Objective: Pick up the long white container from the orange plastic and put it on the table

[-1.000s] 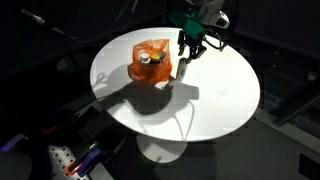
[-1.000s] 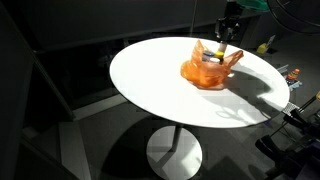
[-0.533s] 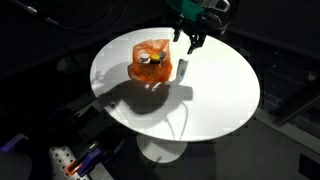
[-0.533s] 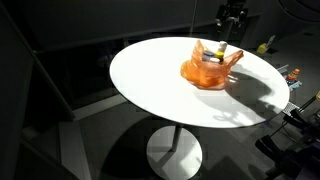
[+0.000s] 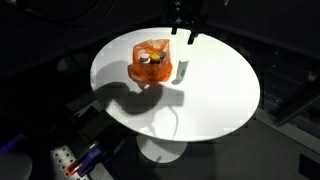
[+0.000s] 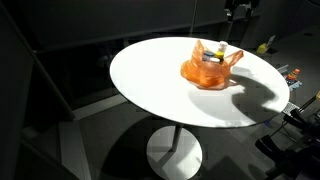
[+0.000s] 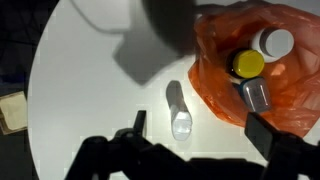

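The long white container (image 7: 179, 108) stands on the white table (image 7: 90, 100), just beside the orange plastic (image 7: 250, 50). In both exterior views it shows as a small white piece (image 5: 181, 70) (image 6: 235, 54) at the edge of the orange plastic (image 5: 152, 62) (image 6: 208, 70). My gripper (image 7: 200, 128) is open and hangs well above the container with nothing held; its dark fingers (image 7: 138, 120) frame it from overhead. In both exterior views the gripper (image 5: 187, 32) (image 6: 240, 12) is high over the far side of the table.
Inside the orange plastic are a yellow-capped bottle (image 7: 248, 64), a white-capped one (image 7: 275, 43) and a grey one (image 7: 255, 93). The round table (image 5: 215, 100) stands on a single pedestal. Clutter lies on the floor (image 5: 75, 160) nearby.
The gripper has opened and let go of the white container, which now rests on the table. The gripper has risen straight up and away from it.
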Controlling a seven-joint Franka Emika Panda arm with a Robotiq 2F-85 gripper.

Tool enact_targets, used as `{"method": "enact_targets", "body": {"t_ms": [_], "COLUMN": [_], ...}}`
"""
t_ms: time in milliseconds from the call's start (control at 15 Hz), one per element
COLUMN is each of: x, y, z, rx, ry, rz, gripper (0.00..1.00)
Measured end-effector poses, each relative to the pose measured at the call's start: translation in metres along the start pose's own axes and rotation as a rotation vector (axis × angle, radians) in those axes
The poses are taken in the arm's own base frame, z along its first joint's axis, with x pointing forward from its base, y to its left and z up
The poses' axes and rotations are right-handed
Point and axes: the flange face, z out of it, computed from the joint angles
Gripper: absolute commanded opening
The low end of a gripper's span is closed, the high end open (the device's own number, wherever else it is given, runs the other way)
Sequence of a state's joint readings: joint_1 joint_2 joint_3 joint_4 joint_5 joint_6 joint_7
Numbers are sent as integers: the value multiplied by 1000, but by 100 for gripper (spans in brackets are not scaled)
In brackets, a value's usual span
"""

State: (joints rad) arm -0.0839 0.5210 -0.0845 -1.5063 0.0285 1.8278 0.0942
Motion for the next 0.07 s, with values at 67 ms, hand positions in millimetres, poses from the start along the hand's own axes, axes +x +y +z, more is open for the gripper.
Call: {"method": "enact_targets", "body": {"t_ms": [67], "x": [-3], "y": [0], "z": [-2], "rx": [0], "ry": [-4], "rz": [-1], "gripper": [100]}}
